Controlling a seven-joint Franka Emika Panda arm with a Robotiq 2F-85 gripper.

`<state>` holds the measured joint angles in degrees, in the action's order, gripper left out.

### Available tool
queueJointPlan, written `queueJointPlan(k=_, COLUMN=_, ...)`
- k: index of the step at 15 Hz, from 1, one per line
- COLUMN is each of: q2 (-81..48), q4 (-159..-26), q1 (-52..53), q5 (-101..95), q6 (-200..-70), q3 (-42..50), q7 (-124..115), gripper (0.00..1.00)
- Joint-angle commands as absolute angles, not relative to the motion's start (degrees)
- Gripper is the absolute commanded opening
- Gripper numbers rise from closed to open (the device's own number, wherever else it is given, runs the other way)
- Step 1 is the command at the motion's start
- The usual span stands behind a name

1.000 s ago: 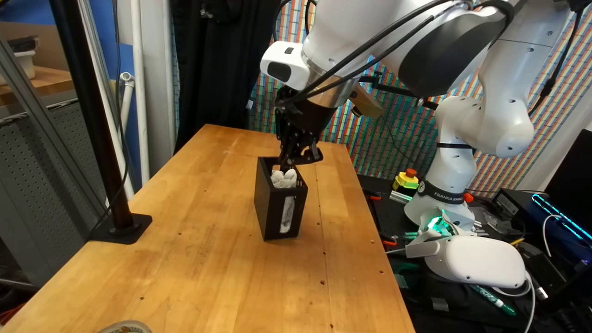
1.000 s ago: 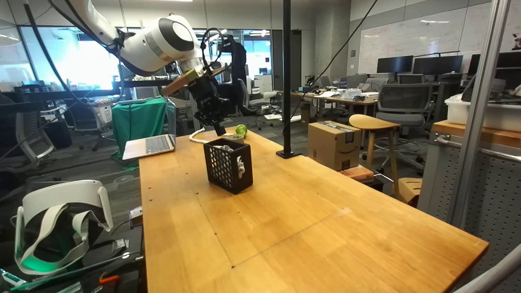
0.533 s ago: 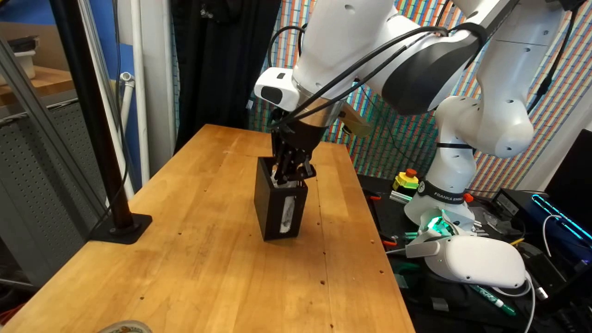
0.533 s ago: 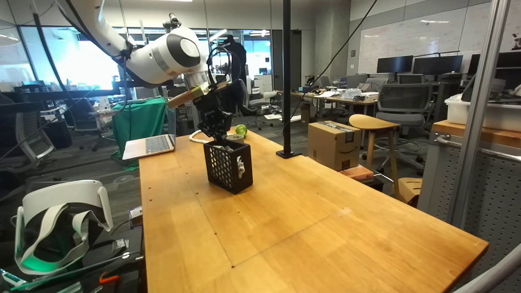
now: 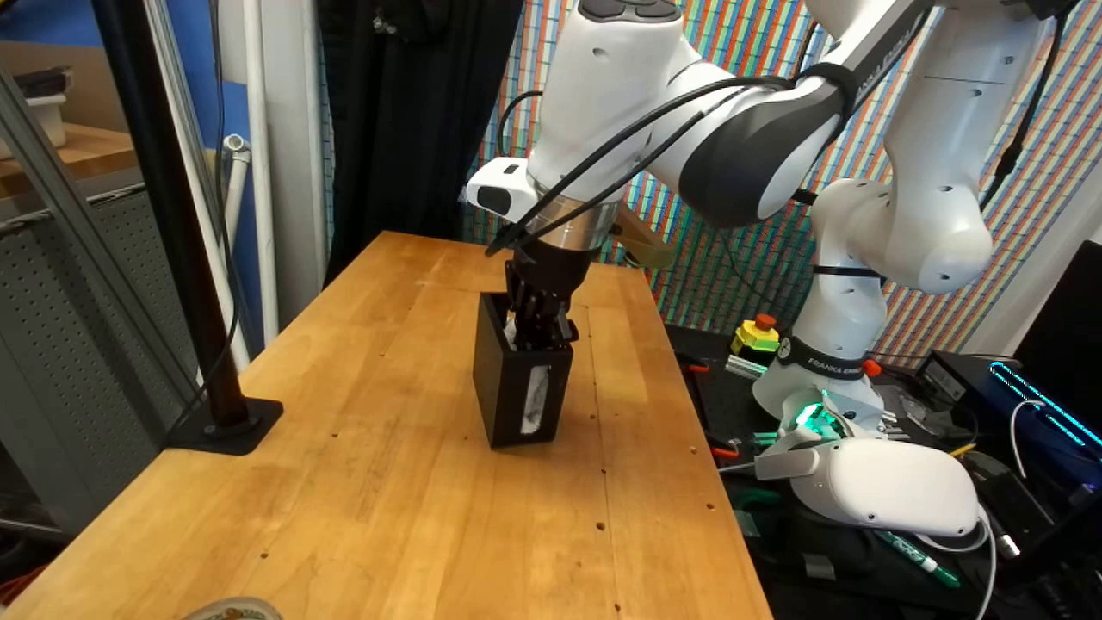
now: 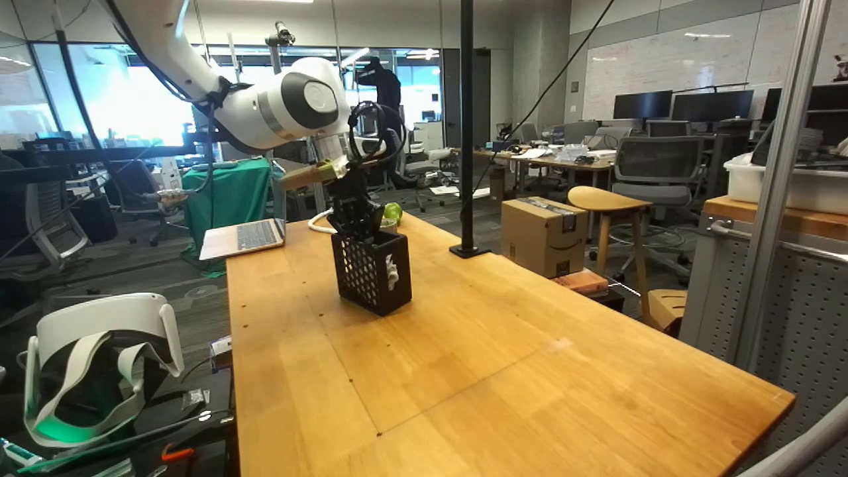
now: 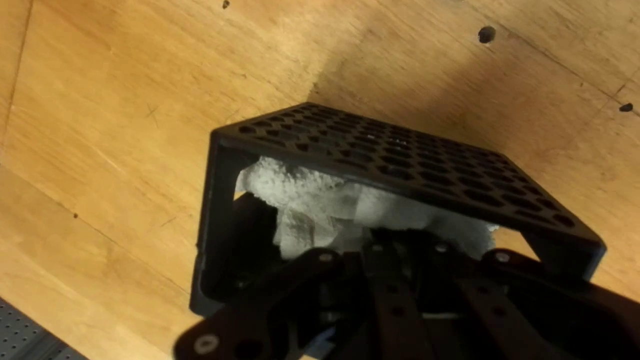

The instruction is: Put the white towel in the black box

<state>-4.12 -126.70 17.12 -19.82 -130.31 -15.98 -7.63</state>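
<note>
Lowered since the earlier frames, the jaws are sunk past the rim of the black perforated box [image 5: 508, 392]. In the wrist view they look closed together, though, tips being hidden, whether anything is pinched cannot be told. The white towel [image 7: 330, 200] is contained in the box, glimpsed through end slots in both exterior views; it is probably being pressed deeper, with placement nearly finished and only withdrawal left. The box is stood upright on the tabletop [image 6: 464, 364], a laptop [image 6: 248, 236] beyond.
</note>
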Motion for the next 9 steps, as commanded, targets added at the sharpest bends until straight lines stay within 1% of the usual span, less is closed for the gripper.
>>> queueJointPlan(k=1, q2=-7.35, q4=-126.39, q1=15.93, q5=-17.24, q6=-133.84, q3=-14.93, q7=-4.45, gripper=0.13)
queueJointPlan(k=9, q2=-12.59, q4=-125.85, q1=13.58, q5=-11.68, q6=-135.56, q3=-12.99, q7=0.84, gripper=0.13)
